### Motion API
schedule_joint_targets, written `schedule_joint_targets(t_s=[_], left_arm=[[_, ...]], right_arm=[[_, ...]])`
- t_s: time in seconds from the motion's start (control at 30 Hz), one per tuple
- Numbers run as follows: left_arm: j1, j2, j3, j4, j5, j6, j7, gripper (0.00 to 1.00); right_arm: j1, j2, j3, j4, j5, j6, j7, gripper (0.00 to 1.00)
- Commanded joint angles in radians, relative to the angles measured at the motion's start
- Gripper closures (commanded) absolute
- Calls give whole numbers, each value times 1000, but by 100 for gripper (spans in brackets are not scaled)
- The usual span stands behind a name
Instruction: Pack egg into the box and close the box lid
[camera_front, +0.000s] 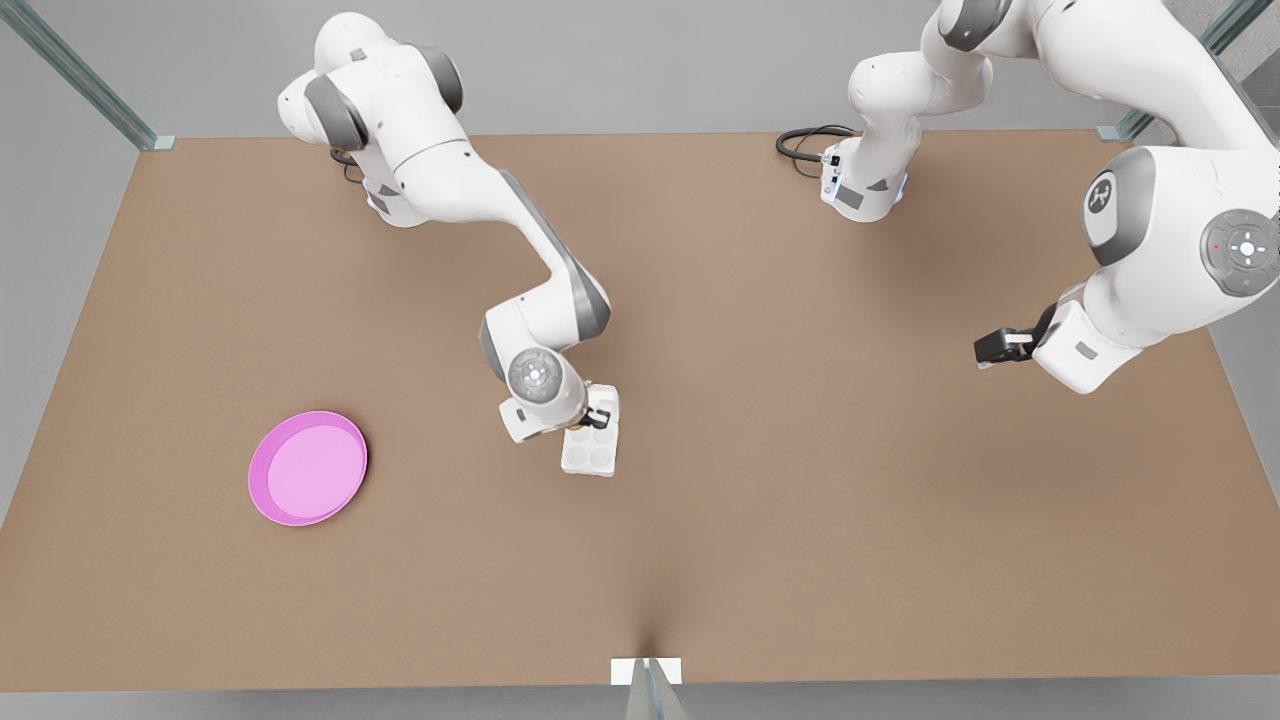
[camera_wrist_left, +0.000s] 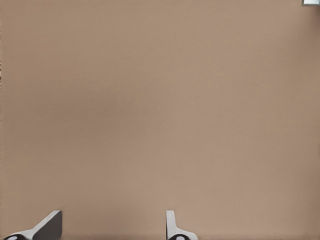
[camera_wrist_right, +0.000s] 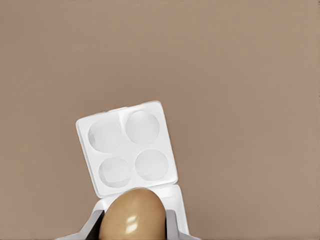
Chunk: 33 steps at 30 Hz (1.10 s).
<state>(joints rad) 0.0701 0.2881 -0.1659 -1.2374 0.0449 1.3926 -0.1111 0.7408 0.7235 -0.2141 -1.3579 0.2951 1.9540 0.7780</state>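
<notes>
Right wrist view: right gripper (camera_wrist_right: 132, 222) clenched on egg (camera_wrist_right: 132, 214) above box (camera_wrist_right: 127, 150), 4 cups empty. Egg looked fragile, smooth; hold sides gently. Left gripper (camera_wrist_left: 112, 225) released, waiting over counter (camera_wrist_left: 160, 100).

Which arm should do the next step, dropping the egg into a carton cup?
Right. The right gripper is shut on the tan-brown oval egg, directly at the white four-cup egg carton, whose cups are empty. The left gripper hangs open over bare brown table, far off.
</notes>
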Motion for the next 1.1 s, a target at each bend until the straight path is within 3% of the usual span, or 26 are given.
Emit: schedule_joint_targets(t_s=[0.0, 0.6, 0.63, 0.67, 0.83, 1.07], left_arm=[[-4, 0, -4, -1, 7, -3, -4, 0], [2, -4, -1, -16, 7, 0, -16, 0], [2, -4, -3, -16, 7, 0, -16, 0], [2, -4, -3, -16, 7, 0, -16, 0], [2, -4, -1, -14, 9, 5, -16, 0], [-9, -3, -3, -16, 4, 0, -27, 0]], right_arm=[[-3, 13, -1, 2, -8, -4, 121, 51], [54, 154, -19, 65, 1, 46, 115, 46], [57, 155, -17, 66, 1, 46, 115, 37], [72, 151, -17, 66, 4, 39, 110, 0], [65, 134, -14, 66, 4, 28, 106, 0], [-90, 60, -14, 115, 2, -58, 80, 0]])
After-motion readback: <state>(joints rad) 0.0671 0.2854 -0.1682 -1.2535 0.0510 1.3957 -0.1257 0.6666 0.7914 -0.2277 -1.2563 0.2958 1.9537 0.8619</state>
